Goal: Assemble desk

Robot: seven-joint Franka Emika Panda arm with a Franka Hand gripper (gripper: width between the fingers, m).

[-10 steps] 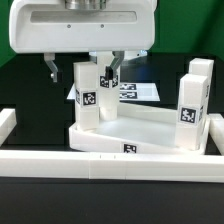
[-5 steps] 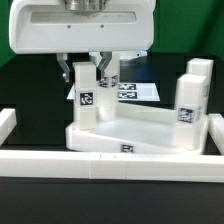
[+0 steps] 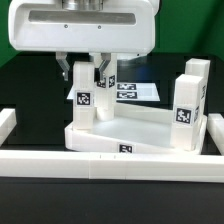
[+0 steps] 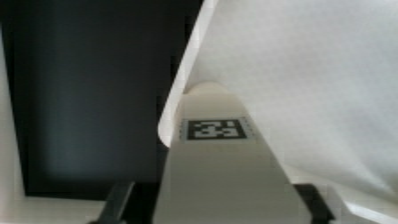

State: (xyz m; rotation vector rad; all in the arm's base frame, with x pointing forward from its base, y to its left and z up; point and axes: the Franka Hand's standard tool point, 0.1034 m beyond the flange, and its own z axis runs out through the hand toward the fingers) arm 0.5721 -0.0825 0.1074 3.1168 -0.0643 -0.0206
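The desk's tabletop [image 3: 140, 135], a wide white tray with a raised rim, lies on the black table [image 3: 30, 90], pressed up against the long low white border wall [image 3: 100, 164] that runs along the near edge. A tag shows on the tabletop's near rim, facing the exterior camera.

Four white leg blocks can be made out around the tabletop. One leg block [image 3: 84, 95] stands upright at the tabletop's near corner on the exterior view's left, a square tag on its near face. The jaws [image 3: 82, 72] close on the upper part of this leg block: one dark finger [image 3: 64, 70] presses its side toward the exterior view's left, the other [image 3: 101, 72] the opposite side, so the block is pinched between them. In the wrist view the same block [image 4: 222, 150] fills the middle of the picture with its tag showing, and the dark finger pads [image 4: 121, 200] sit against its flanks.

A second leg block [image 3: 108, 98] stands just behind the gripped one, partly hidden by it. A third leg block [image 3: 188, 100] stands upright at the tabletop's corner on the exterior view's right, also tagged, with the fourth just behind it.

Beyond the tabletop, the marker board [image 3: 138, 91] lies flat on the table, its tags partly hidden behind the blocks.
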